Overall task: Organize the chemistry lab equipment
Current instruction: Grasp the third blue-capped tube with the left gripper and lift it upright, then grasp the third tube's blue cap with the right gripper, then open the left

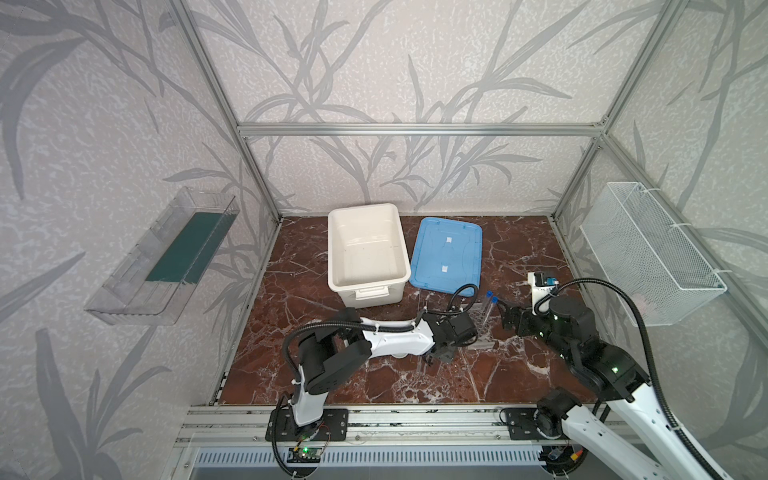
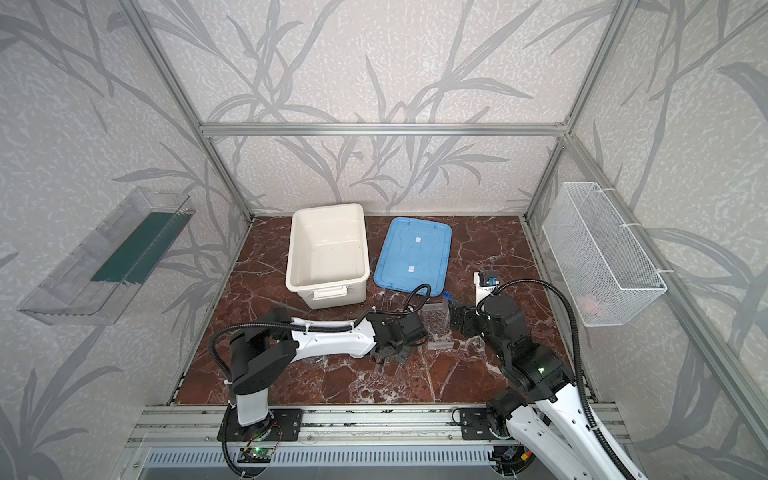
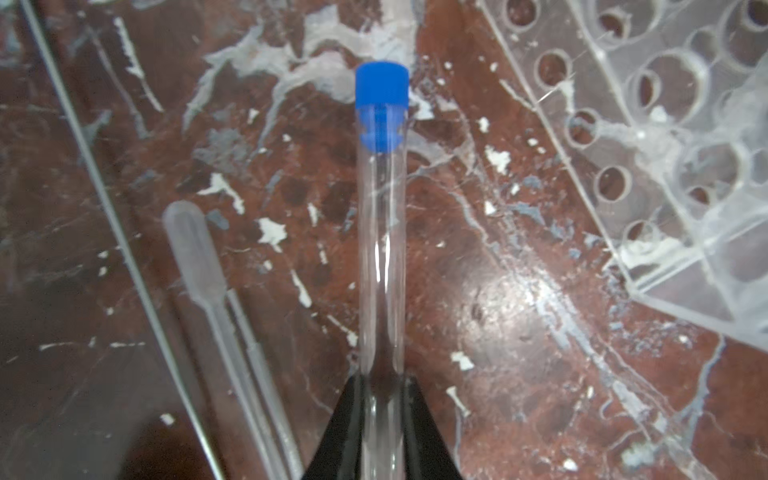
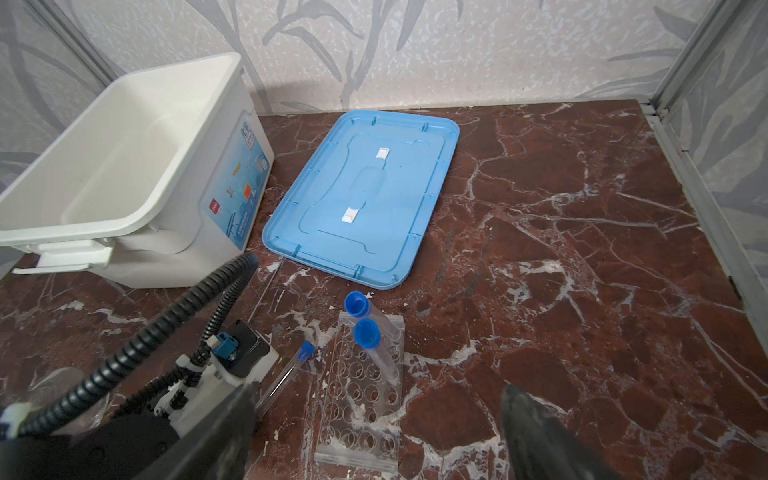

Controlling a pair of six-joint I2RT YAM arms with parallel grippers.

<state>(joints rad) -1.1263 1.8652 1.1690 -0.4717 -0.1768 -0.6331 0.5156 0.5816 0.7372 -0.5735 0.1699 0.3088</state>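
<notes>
My left gripper (image 3: 382, 384) is shut on the lower end of a clear blue-capped tube (image 3: 381, 249), which lies level just over the marble beside the clear honeycomb-holed rack (image 3: 665, 124). The same tube (image 4: 291, 374) shows in the right wrist view, left of the rack (image 4: 361, 395). Two more blue-capped tubes (image 4: 365, 332) stand tilted in the rack's far end. My right gripper (image 4: 374, 415) stands wide open and empty well above the table. In both top views the left gripper (image 1: 440, 353) (image 2: 388, 353) and right gripper (image 1: 505, 318) (image 2: 455, 318) flank the rack (image 1: 482, 328).
A clear pipette (image 3: 199, 249) and a thin clear rod (image 3: 104, 199) lie on the marble beside the held tube. The open white box (image 1: 365, 286) and its blue lid (image 1: 446, 253) sit at the back. A wire basket (image 1: 648, 249) hangs on the right wall and a clear shelf (image 1: 162, 257) on the left.
</notes>
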